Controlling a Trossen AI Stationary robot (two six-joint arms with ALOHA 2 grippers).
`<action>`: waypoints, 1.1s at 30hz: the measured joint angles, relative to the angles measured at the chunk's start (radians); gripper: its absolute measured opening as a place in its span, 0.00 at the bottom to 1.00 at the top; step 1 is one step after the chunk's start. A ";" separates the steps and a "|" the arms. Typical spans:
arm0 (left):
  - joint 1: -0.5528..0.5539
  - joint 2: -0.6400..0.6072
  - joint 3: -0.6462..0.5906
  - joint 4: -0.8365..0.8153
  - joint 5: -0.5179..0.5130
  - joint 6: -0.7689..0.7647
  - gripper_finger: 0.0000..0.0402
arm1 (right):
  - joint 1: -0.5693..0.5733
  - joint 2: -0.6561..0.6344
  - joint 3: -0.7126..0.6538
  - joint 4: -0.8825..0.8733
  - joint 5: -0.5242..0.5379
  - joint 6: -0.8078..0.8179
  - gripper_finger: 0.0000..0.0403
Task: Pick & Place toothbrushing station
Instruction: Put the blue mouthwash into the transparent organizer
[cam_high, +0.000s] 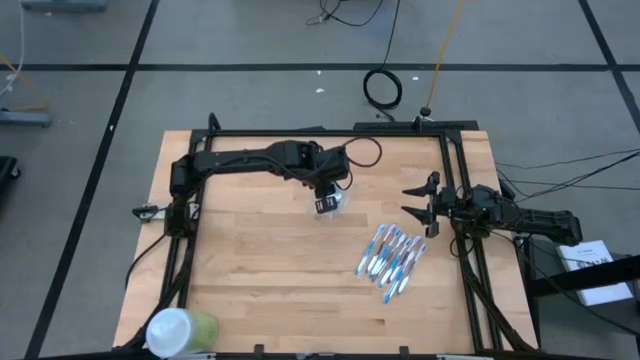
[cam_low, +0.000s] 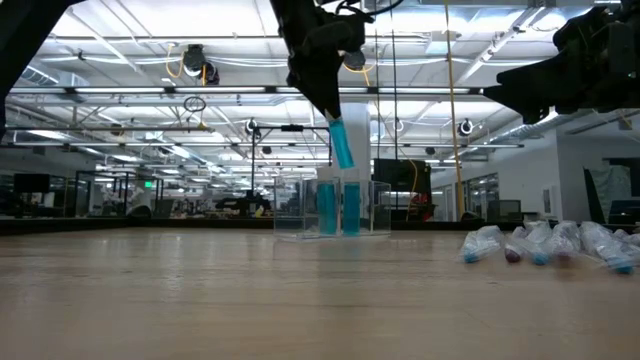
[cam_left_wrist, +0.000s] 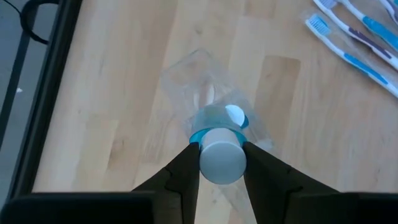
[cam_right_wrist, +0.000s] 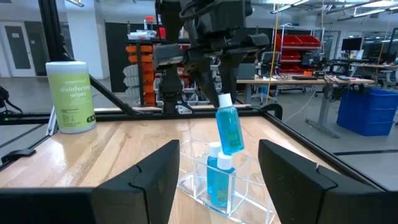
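Left gripper (cam_right_wrist: 214, 93) hangs directly over the small clear plastic cup (cam_right_wrist: 217, 183), clamped on the white cap of a tilted teal tube (cam_right_wrist: 229, 129), seemingly aimed down beside two tubes inside. Right gripper (cam_high: 418, 200) waits half open near blue-and-white toothbrushes (cam_high: 392, 258).

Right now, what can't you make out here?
- High view: the left gripper covers the clear cup and the tube it holds.
- Low view: toothbrushes blurred, count unclear.
- Left wrist view: the tube's cap hides its body and the cup's contents.
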 joint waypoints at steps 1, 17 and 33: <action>-0.001 0.000 0.000 0.000 -0.002 0.001 0.29 | 0.000 0.000 0.000 0.000 0.000 0.000 0.53; -0.005 -0.025 0.000 -0.007 -0.023 0.028 0.30 | 0.000 0.000 0.000 0.000 0.000 0.000 0.53; -0.003 -0.028 -0.020 -0.003 -0.050 0.021 0.30 | 0.000 0.000 0.000 0.000 0.000 0.000 0.53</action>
